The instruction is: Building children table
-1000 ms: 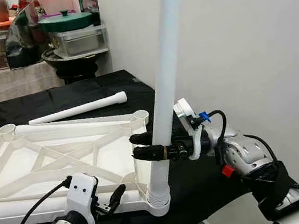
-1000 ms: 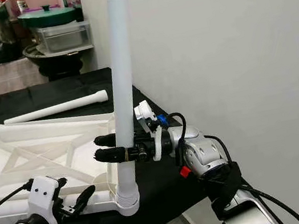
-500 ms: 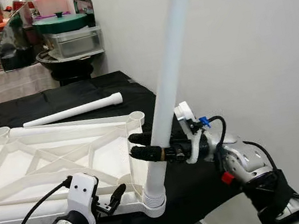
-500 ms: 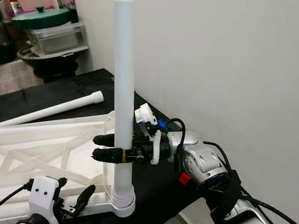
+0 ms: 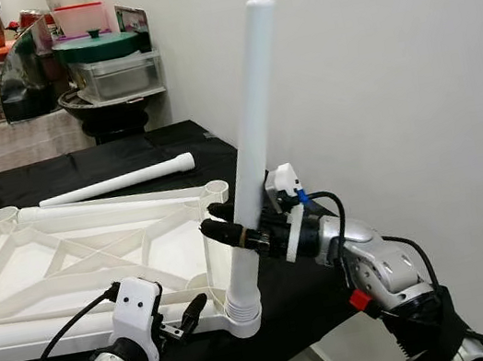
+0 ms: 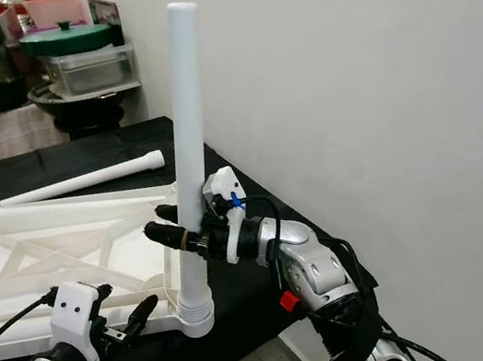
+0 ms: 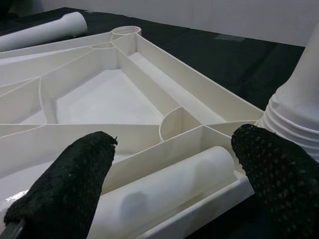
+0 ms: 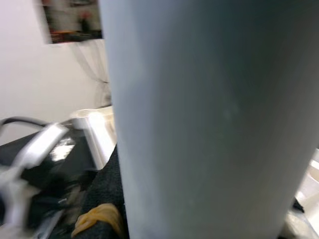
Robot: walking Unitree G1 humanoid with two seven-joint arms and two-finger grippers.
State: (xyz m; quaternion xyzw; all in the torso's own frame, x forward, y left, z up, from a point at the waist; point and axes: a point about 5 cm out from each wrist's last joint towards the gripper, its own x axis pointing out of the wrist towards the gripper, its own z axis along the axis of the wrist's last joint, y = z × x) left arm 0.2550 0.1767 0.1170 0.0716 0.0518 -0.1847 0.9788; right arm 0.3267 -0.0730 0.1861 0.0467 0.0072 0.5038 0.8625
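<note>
Leg [image 5: 248,137]: stood in the frame [image 5: 68,258] corner, tilted toward 1 o'clock.
Right gripper [image 5: 227,224]: fingers closed around leg.
Left gripper [image 5: 192,307]: fingers spread, nothing held, beside frame edge.

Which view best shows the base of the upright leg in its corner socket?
The left eye view: the leg stands in the frame's near corner socket, right gripper clamped on it. The right eye view shows the same. The left wrist view catches its ribbed base; the right wrist view, a blurred shaft.
</note>
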